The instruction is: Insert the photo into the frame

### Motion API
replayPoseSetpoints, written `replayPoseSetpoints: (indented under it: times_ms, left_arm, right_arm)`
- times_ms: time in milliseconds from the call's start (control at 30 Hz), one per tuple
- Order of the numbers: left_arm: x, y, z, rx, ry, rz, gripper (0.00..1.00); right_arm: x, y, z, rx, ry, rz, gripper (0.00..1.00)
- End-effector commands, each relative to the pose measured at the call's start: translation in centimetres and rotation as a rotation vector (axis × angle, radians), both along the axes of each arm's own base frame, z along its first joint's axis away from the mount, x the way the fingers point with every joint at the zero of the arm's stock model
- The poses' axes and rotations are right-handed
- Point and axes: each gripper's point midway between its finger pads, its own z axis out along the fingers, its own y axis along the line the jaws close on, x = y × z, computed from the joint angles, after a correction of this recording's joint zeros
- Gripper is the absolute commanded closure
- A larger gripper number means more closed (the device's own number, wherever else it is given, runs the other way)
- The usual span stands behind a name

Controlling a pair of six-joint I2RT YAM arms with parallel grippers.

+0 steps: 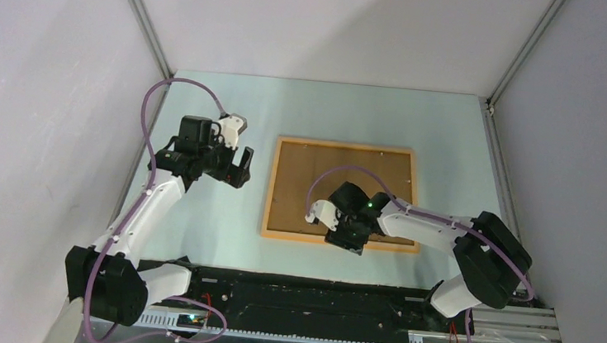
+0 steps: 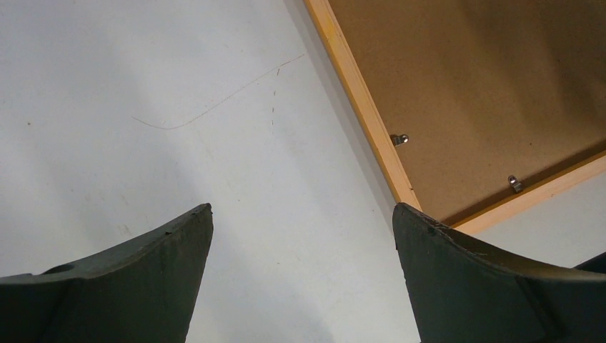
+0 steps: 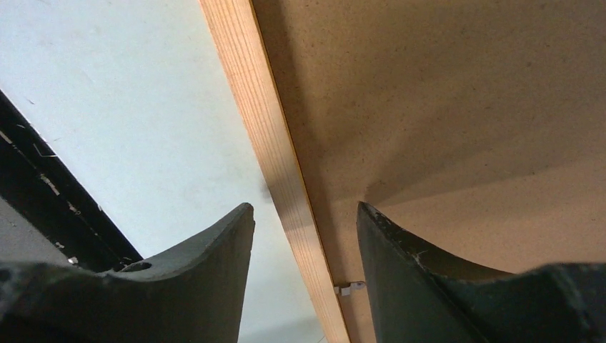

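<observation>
Pale blue table (image 1: 197, 212), seen from above, carries the frame (image 1: 271, 187), lying flat with a brown board (image 1: 316, 181) inside. The left claw (image 1: 240, 168) hangs beside it and the right claw (image 1: 350, 240) is at its near edge. At the left wrist, the fingers (image 2: 143, 279) stand wide apart over bare table. At the right wrist, the fingers (image 3: 214, 271) are apart, with the wooden rail of the frame between them.

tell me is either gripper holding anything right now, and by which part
Nothing is held. The left gripper is open over the table. The right gripper straddles the near rail of the frame with gaps on both sides, not gripping it.
</observation>
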Motion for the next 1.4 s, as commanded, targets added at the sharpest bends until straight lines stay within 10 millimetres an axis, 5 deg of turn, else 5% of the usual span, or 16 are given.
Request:
replayPoseSetpoints:
  times_ms: [0, 367, 700, 833, 1067, 1367]
  left_arm:
    - [0.3, 0.0, 1.0, 0.000, -0.048, -0.007, 0.00]
    - [0.3, 0.0, 0.8, 0.000, -0.042, -0.007, 0.00]
    - [0.3, -0.1, 0.8, -0.003, -0.038, -0.011, 0.00]
    - [0.3, -0.2, 1.0, -0.007, -0.045, -0.018, 0.00]
    - [-0.2, -1.1, 1.2, -0.026, -0.057, -0.091, 0.00]
    - [-2.1, -3.4, 3.5, 0.042, -0.203, -0.277, 0.00]
  right_arm:
    - [0.4, 0.5, -0.3, -0.016, -0.034, 0.011, 0.42]
    - [-0.3, 0.7, -1.1, -0.041, -0.016, 0.031, 0.56]
    - [-0.3, 0.4, -2.0, -0.068, -0.006, 0.027, 0.55]
    - [-0.4, 0.3, -2.1, -0.075, -0.002, 0.032, 0.62]
    - [-0.3, 0.8, -0.1, -0.014, 0.006, 0.018, 1.00]
    - [-0.8, 1.4, 4.4, 0.122, 0.111, 0.039, 1.00]
